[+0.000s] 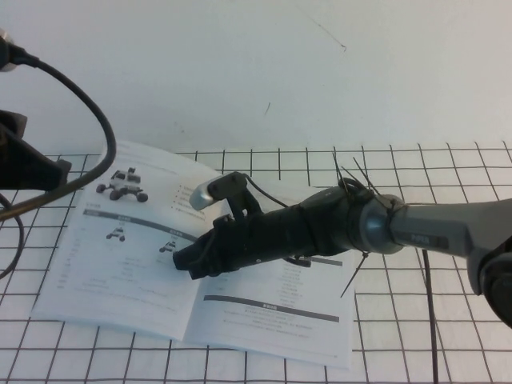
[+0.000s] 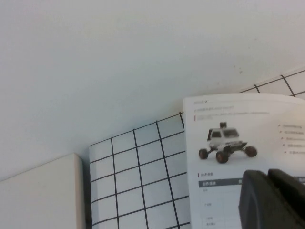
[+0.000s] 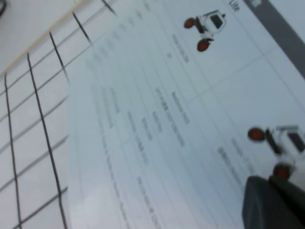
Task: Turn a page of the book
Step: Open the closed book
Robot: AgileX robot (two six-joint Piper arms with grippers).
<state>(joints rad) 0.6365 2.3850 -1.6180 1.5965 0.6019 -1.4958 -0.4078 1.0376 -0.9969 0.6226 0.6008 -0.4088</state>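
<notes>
While your right gripper hovers low over the open book near its spine, its black fingers are pressed together and hold nothing. Glossy white pages lie on the gridded mat. Your left wrist view shows the left gripper, beside the rover photo; it is closed.
</notes>
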